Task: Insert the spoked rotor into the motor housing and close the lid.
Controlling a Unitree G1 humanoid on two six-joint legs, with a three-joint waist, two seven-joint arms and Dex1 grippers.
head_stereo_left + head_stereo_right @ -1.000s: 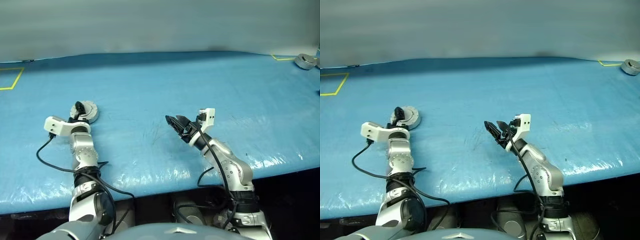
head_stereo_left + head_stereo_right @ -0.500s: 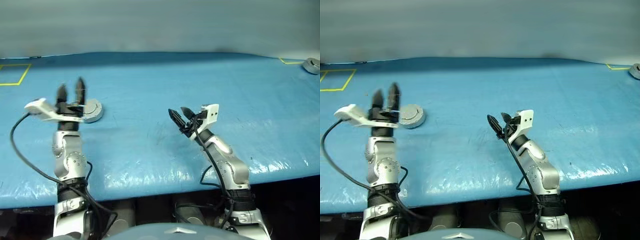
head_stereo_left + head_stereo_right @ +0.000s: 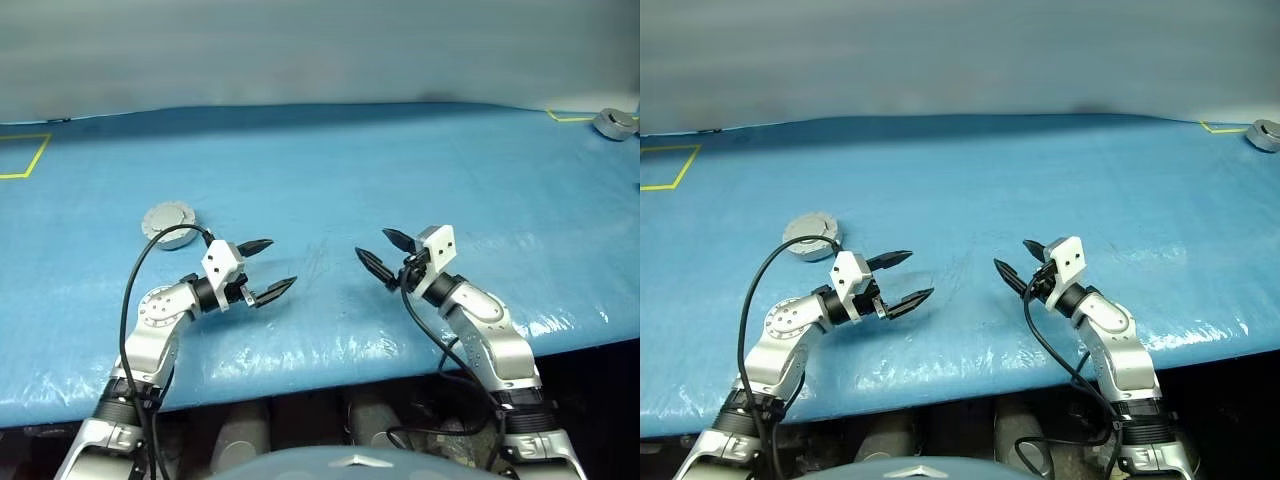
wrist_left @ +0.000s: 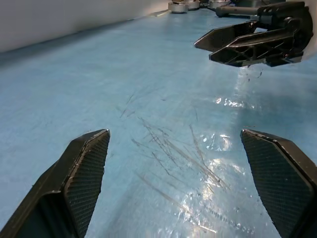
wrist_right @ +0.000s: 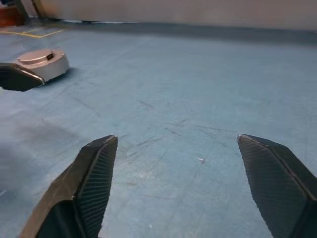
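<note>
Nearest the front edge of the blue table (image 3: 330,170), both arms now hang low and level, grippers angled in toward each other w/ bare sheet between them. Left gripper (image 3: 263,268): fingers spread wide, nothing in them. A sec ago it was over at the disc on the left; since then it has swung in toward the middle and rolled over, so it has let go and backed off. Right gripper (image 3: 383,253): also splayed wide, empty; it was narrower a sec ago, has opened up since and drifted a bit to the right.

Further back, near the left side of the table, the closed unit sits alone: the lid (image 3: 170,215), plain silver-grey face up, lying flat on what I take to be the motor housing (image 5: 47,70) under it. Rotor can't be seen; presumably inside, can't confirm w/ lid down. Nothing touches the unit now.

Far right corner: another small round grey part (image 3: 612,123), untouched, by yellow tape.

Judgement: lid down + both grippers released and pulled away reads as task done or v. nearly so; looks like a retreat to rest pose.
</note>
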